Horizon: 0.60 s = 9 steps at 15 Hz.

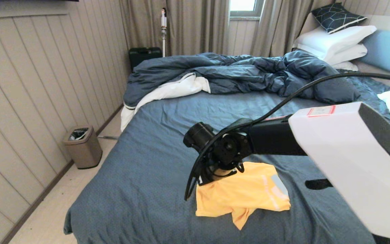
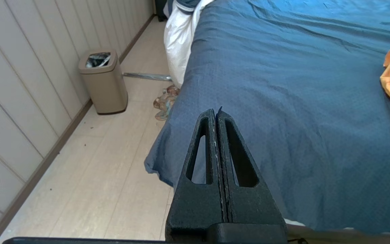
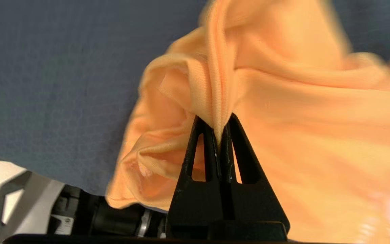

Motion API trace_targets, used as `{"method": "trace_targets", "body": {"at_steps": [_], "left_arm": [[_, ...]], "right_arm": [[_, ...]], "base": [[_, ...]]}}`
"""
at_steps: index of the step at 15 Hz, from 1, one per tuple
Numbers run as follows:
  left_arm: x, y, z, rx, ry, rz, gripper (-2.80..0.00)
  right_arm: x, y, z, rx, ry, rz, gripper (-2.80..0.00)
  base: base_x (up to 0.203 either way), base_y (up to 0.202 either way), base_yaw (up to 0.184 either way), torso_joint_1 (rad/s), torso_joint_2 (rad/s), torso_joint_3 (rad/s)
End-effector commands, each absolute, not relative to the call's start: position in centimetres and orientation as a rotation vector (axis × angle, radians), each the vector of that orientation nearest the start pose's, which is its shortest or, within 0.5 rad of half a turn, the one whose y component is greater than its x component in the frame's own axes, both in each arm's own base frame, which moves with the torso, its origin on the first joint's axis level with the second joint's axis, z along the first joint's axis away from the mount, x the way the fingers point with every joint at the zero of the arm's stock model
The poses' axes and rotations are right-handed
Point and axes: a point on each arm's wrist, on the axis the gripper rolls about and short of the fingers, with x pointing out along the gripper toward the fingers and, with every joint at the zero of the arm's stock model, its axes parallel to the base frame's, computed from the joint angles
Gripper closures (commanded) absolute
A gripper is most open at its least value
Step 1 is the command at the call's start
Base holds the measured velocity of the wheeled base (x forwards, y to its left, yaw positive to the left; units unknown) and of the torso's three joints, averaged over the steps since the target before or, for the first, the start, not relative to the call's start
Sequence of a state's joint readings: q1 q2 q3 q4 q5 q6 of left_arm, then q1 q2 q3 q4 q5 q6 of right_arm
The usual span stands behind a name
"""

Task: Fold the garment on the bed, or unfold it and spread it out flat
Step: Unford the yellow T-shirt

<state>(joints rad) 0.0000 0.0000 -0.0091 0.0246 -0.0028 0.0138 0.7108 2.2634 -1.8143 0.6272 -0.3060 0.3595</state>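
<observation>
The right gripper's [image 3: 220,130] black fingers [image 3: 204,145] are pinched together on a raised fold of the garment [image 3: 317,135], the yellow-orange cloth squeezed up between the two tips in the lower centre of the right wrist view and billowing out to the right and upper centre of that frame. In the head view the same garment [image 1: 245,195] lies bunched in the lower centre of the frame on the slate-blue sheet of the bed [image 1: 141,176], with a pale printed patch toward its right side and one corner hanging toward the bottom edge; the right arm [image 1: 269,137] reaches in from the right of the frame and its black wrist covers the garment's upper left corner. The left gripper [image 2: 216,113] sits in the lower centre of the left wrist view with its fingers [image 2: 230,149] pressed flat against each other and nothing between them, over the bed's corner, well apart from the garment at that frame's right edge. A rumpled dark blue duvet [image 1: 249,73] with a white underside crosses the upper centre of the head view, white pillows [image 1: 337,42] sit at the upper right, and a beige waste bin [image 1: 83,147] stands on the floor at the left.
</observation>
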Motion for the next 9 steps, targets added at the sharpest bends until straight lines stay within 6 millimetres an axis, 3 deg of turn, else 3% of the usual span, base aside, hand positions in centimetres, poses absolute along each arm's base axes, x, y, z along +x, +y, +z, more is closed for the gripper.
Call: {"method": "trace_targets", "body": {"at_steps": [1, 4, 5, 7, 9], "left_arm": [[-2.4, 0.0, 7.6, 0.014, 0.015, -0.003, 0.00], [-2.4, 0.0, 7.6, 0.014, 0.015, -0.003, 0.00], [-2.4, 0.0, 7.6, 0.014, 0.015, -0.003, 0.00], [-2.4, 0.0, 7.6, 0.014, 0.014, -0.003, 0.00], [-2.4, 0.0, 7.6, 0.014, 0.014, -0.003, 0.00]], "right_arm": [[32.8, 25.7, 16.7, -0.144, 0.928, 0.177, 0.00], [32.8, 22.4, 19.8, -0.078, 0.878, 0.135, 0.00], [32.6, 20.3, 21.5, -0.042, 0.850, 0.106, 0.00], [32.6, 16.3, 22.8, 0.010, 0.839, 0.044, 0.00], [32.2, 11.7, 23.2, 0.073, 0.844, -0.017, 0.00]], "base": [[0.000, 0.000, 0.000, 0.000, 0.00, 0.000], [0.000, 0.000, 0.000, 0.000, 0.00, 0.000], [0.000, 0.000, 0.000, 0.000, 0.00, 0.000], [0.000, 0.000, 0.000, 0.000, 0.00, 0.000], [0.000, 0.000, 0.000, 0.000, 0.00, 0.000]]}}
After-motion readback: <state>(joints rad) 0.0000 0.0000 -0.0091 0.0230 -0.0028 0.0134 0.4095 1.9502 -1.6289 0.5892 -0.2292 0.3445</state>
